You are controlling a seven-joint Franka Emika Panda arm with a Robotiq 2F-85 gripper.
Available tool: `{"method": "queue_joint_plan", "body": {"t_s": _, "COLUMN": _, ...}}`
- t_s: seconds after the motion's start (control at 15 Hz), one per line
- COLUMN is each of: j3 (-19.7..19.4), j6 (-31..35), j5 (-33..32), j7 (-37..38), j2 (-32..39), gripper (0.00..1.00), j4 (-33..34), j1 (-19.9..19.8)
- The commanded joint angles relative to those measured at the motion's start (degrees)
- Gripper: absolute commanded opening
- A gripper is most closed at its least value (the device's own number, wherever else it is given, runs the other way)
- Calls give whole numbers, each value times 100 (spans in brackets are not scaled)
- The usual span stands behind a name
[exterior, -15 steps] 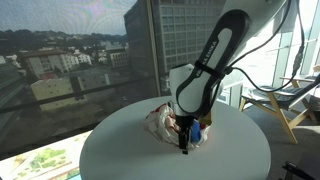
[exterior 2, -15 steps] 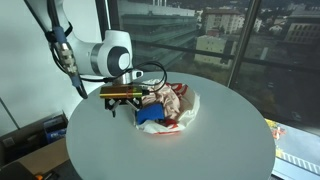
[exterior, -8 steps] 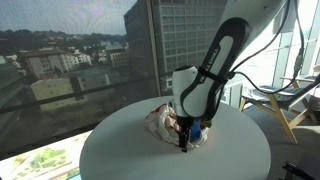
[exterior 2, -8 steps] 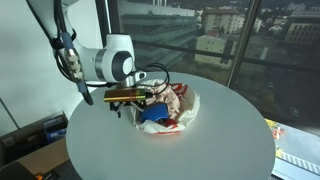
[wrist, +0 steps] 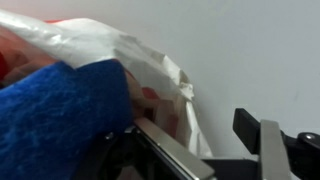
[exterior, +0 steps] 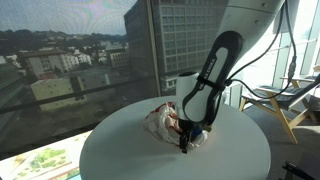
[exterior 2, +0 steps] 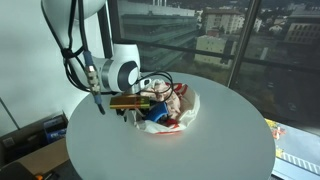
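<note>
Gripper [exterior: 184, 143] down low over the round white table [exterior: 120, 155], at the edge of a crumpled plastic bag [exterior: 160, 120]. The bag is white with red print and sits near the middle of the table, a bit toward the far side in both exterior views.

Blue cloth [exterior: 197, 131] bunched against the bag. In an exterior view it shows just right of my gripper; in an exterior view from another side, the cloth [exterior 2: 152, 115] lies at the near left edge of the bag [exterior 2: 182, 100], with my gripper [exterior 2: 133, 108] just left of it and close to the table [exterior 2: 200, 150].

Wrist view: my gripper [wrist: 215, 152] has its two fingers standing apart, jaws open, nothing clamped. The inner finger [wrist: 175, 150] lies tight by the bag's [wrist: 130, 50] lower edge; I cannot tell whether it touches. The outer finger [wrist: 266, 148] stands over bare table [wrist: 260, 50], apart from the bag. The bag's thin rim hangs into the gap on the inner finger's side. The blue cloth [wrist: 60, 115] fills the left of this view, fuzzy, lying over the white plastic.

My arm comes down from the upper right in an exterior view, black cable looped along it. A wooden chair [exterior: 283, 103] stands off the table to the right, by the window. City buildings [exterior: 60, 65] beyond the glass.
</note>
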Motion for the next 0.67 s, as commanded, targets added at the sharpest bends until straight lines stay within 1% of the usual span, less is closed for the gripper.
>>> {"method": "queue_joint_plan", "body": {"t_s": 0.0, "j3": 207, "j6": 44, "j5": 160, "j7": -223, "j2": 72, "gripper": 51, "j4": 94, "j1": -238}}
{"method": "queue_joint_plan", "body": {"t_s": 0.07, "j3": 235, "j6": 41, "j5": 168, "j7": -248, "j2": 78, "gripper": 44, "j4": 98, "j1": -270}}
{"method": "queue_joint_plan", "body": {"t_s": 0.27, "j3": 257, "j6": 10, "j5": 151, "j7": -275, "j2": 97, "gripper": 19, "j4": 120, "j1": -316}}
{"method": "queue_joint_plan", "body": {"t_s": 0.33, "j3": 248, "j6": -16, "j5": 147, "j7": -261, "j2": 103, "gripper": 13, "j4": 135, "j1": -313}}
{"method": "queue_joint_plan", "body": {"t_s": 0.4, "j3": 371, "j6": -104, "j5": 263, "j7": -345, "j2": 113, "gripper": 8, "j4": 159, "j1": -422}}
{"method": "queue_joint_plan", "body": {"t_s": 0.47, "j3": 528, "j6": -204, "j5": 415, "j7": -447, "j2": 121, "gripper": 5, "j4": 188, "j1": -555}}
{"method": "queue_joint_plan", "body": {"t_s": 0.6, "j3": 1323, "j6": -633, "j5": 1222, "j7": -1096, "j2": 150, "gripper": 1, "j4": 294, "j1": -1248}}
